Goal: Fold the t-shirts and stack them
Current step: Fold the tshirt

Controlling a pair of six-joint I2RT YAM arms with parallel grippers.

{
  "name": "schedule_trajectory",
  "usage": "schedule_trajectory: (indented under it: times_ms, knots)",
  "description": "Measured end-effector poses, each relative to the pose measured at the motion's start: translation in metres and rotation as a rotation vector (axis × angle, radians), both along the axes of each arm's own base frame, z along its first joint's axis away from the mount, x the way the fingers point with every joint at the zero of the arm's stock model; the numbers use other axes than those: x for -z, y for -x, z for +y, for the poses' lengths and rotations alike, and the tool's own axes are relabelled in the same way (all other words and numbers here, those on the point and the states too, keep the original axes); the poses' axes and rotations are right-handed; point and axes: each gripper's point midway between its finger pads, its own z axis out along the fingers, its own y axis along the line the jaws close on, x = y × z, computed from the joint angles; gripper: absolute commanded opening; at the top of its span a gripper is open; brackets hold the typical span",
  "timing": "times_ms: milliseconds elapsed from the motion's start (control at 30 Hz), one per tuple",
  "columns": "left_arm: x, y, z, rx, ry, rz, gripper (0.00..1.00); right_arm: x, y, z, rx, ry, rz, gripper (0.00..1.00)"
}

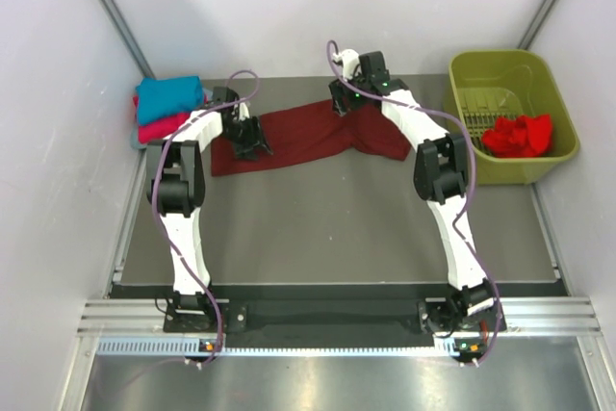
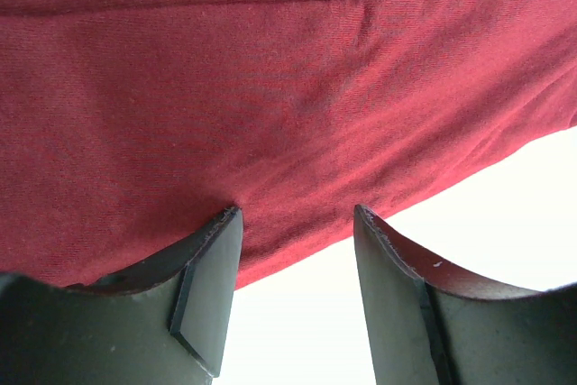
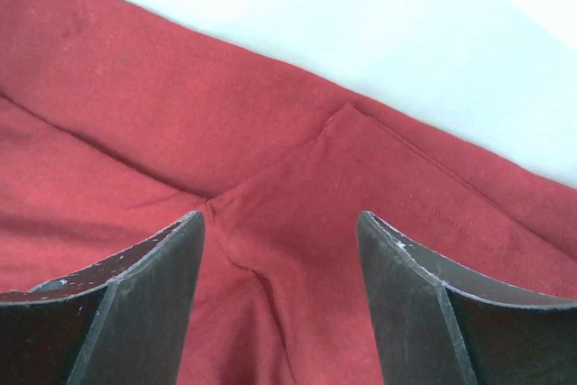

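A dark maroon t-shirt (image 1: 308, 137) lies folded into a long strip across the far part of the table. My left gripper (image 1: 248, 146) is at its left end, half open. In the left wrist view the left gripper (image 2: 297, 214) straddles the edge of the maroon cloth (image 2: 270, 87), with one fingertip (image 2: 225, 223) against it. My right gripper (image 1: 345, 103) hangs over the strip's right part, open. In the right wrist view the right gripper (image 3: 280, 218) is just above a sleeve seam of the cloth (image 3: 270, 132), holding nothing.
At the far left sits a stack of folded shirts, teal (image 1: 168, 95) on pink-red (image 1: 159, 127). An olive-green basket (image 1: 497, 55) stands at the far right with a crumpled bright red shirt (image 1: 518, 134) inside. White walls close in on both sides.
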Motion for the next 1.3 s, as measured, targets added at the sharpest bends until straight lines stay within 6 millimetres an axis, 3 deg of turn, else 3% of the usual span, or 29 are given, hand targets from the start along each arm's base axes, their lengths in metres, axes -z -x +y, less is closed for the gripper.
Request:
schedule_trajectory:
  times_ms: [100,267,400,467,567,700,800,1000,1300]
  knots:
    - [0.0,0.0,0.0,0.0,-0.002,0.001,0.59,-0.006,0.008,-0.004,0.009,-0.003,0.014,0.69]
    - [0.0,0.002,0.004,0.006,-0.017,0.006,0.59,-0.03,0.043,-0.032,0.069,-0.053,0.111,0.7]
    - [0.0,0.004,0.016,-0.006,-0.035,0.021,0.59,-0.044,0.066,-0.085,0.183,-0.146,0.217,0.7]
    - [0.0,0.004,0.023,-0.017,-0.044,0.027,0.59,-0.037,0.076,-0.112,0.243,-0.18,0.277,0.7]
    - [0.0,0.004,0.035,-0.034,-0.051,0.031,0.59,-0.009,0.089,-0.143,0.331,-0.213,0.386,0.7]
    - [0.0,0.003,0.043,-0.048,-0.053,0.032,0.59,0.032,0.126,-0.136,0.349,-0.247,0.571,0.7]
    - [-0.001,0.003,0.045,-0.048,-0.061,0.032,0.59,0.046,0.139,-0.121,0.337,-0.271,0.653,0.71]
    - [0.001,0.003,0.048,-0.044,-0.087,0.029,0.59,0.053,0.145,-0.117,0.359,-0.288,0.695,0.72]
    - [0.004,0.01,0.069,-0.029,-0.175,0.054,0.57,0.06,0.14,-0.145,0.46,-0.279,0.693,0.71]
